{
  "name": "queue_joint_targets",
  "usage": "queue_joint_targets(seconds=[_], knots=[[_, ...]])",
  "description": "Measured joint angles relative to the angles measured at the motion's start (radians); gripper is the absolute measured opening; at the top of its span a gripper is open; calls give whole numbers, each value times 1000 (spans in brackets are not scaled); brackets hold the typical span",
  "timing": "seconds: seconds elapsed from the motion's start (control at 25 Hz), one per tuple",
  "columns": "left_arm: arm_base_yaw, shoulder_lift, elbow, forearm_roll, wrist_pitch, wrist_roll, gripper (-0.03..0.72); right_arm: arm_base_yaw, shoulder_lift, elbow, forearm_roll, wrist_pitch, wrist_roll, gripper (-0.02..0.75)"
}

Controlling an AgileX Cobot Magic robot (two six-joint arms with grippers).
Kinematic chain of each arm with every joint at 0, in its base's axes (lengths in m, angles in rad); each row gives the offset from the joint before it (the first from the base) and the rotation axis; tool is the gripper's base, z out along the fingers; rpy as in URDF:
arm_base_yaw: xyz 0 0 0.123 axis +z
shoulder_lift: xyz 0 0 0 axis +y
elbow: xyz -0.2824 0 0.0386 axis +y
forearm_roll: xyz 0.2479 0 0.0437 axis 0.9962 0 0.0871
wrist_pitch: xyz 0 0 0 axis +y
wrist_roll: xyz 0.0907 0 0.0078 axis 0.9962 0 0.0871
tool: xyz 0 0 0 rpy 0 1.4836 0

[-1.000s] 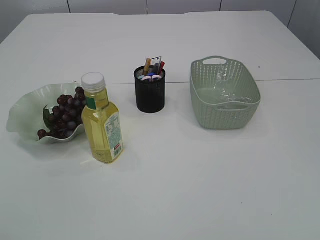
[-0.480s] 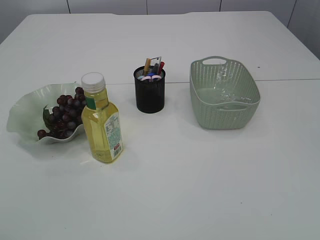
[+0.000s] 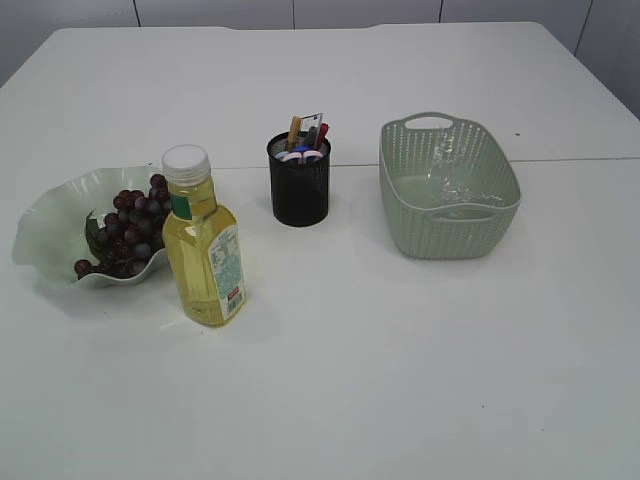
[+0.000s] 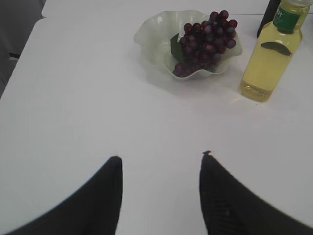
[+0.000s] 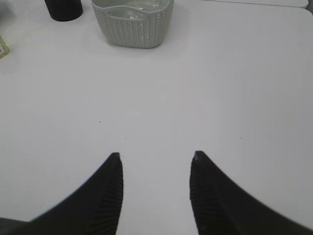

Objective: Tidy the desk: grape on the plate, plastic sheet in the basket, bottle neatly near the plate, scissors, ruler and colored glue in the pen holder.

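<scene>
**Desk looks tidied; both sets of fingers idle on the near side**

Taking the black mesh pen holder (image 3: 300, 182) as the landmark, the nearest things are the two grippers, both out of the exterior view and pulled back toward the near edge of the white worktop (image 3: 400, 380). The left gripper (image 4: 159, 164) has its dark fingers (image 4: 105, 196) spread with only bare worktop between them. The right gripper (image 5: 155, 160) is likewise spread and empty.

Further in, to the left of the pen holder and nearer, the clear plastic bottle of yellow liquid with a white cap (image 3: 203, 240) stands upright, its long axis vertical, just beside the pale green wavy-edged plate (image 3: 45, 215). It lies ahead and to the right of the left fingers, so the left arm is the nearer one should it need straightening.

The bunch of dark red grapes (image 3: 130, 225) rests on the plate. The pen holder has handles and tips sticking up; which is the scissors, ruler or glue is too small to tell. To its right, the pale green woven plastic basket (image 3: 448, 190) holds something clear and crinkled, probably the plastic sheet (image 3: 450, 185).

Judged from this layout, little or nothing remains.
</scene>
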Motion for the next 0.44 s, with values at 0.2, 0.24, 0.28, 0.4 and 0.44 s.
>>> queue_joint_targets(seconds=[0.2, 0.24, 0.28, 0.4, 0.44], knots=[[0, 0, 0, 0, 0, 0, 361, 0, 0, 0, 0, 0, 0, 333], [0, 0, 0, 0, 0, 0, 359, 0, 0, 0, 0, 0, 0, 333], [0, 0, 0, 0, 0, 0, 357, 0, 0, 0, 0, 0, 0, 333], [0, 0, 0, -7, 0, 0, 352, 0, 0, 0, 0, 0, 0, 333], [0, 0, 0, -14, 0, 0, 351, 0, 0, 0, 0, 0, 0, 333]])
